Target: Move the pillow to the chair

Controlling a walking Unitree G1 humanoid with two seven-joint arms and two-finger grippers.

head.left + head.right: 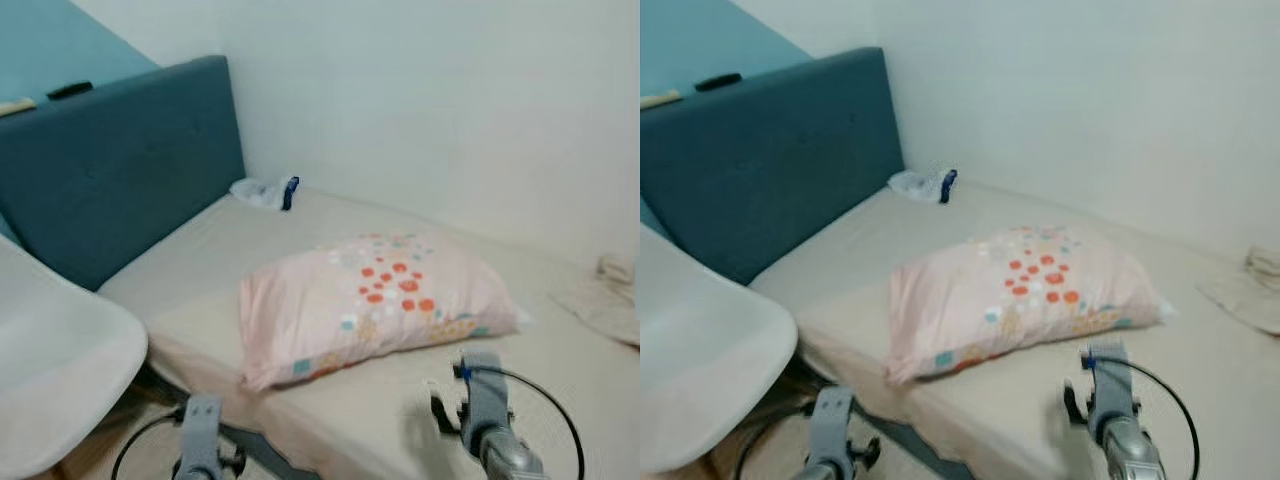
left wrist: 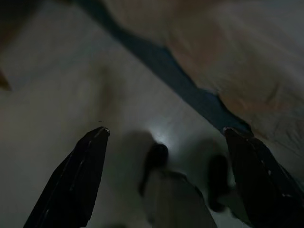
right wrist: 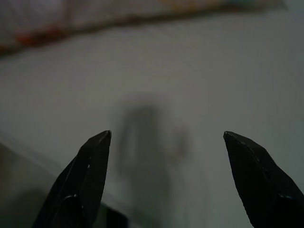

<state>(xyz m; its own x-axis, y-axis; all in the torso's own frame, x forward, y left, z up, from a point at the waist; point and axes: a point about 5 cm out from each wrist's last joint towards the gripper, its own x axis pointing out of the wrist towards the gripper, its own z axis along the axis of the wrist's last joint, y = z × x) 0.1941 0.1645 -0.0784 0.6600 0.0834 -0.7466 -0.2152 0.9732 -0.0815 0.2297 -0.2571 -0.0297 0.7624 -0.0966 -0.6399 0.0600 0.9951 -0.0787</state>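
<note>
Lying flat: pink flower-dotted pillow (image 1: 375, 300)

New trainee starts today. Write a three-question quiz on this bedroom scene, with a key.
1. True or false: the pillow lies on the bed.
2. The chair is on the robot's: A) left B) right
3. Fill in: both grippers' fingers are ____.

Key: 1 true. 2 A. 3 open; the left gripper hangs over the floor by the bed's edge, the right gripper over the sheet near the pillow.
</note>
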